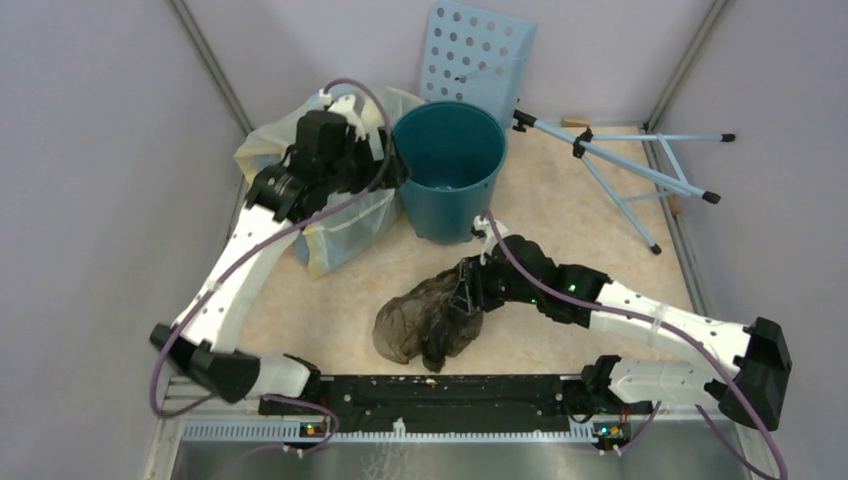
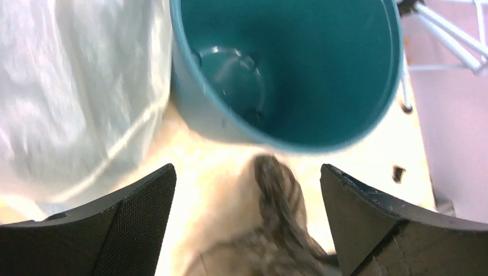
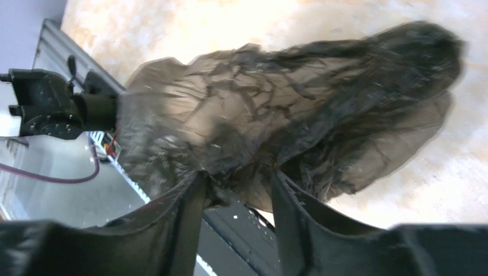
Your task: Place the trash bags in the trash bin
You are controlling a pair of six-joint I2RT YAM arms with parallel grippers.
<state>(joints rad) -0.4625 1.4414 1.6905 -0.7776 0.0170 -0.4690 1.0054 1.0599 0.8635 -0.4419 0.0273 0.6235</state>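
Note:
The teal trash bin (image 1: 450, 165) stands upright at the back middle, open and with no bag in it; the left wrist view looks down into it (image 2: 299, 63). The dark crinkly trash bag (image 1: 428, 318) lies bunched in front of the bin. My right gripper (image 1: 470, 288) is opening at its upper right part, and a fold of plastic (image 3: 276, 115) shows between the fingertips of the right gripper (image 3: 239, 184). My left gripper (image 1: 392, 172) hovers by the bin's left rim, open and empty (image 2: 247, 195). A blurred tip of the bag (image 2: 282, 190) shows between its fingers.
A large pale yellowish stuffed bag (image 1: 335, 225) sits left of the bin, under my left arm (image 2: 69, 86). A light blue perforated panel (image 1: 478, 55) leans behind the bin. A pale blue tripod stand (image 1: 640, 165) lies at the back right. A black rail (image 1: 450, 395) runs along the near edge.

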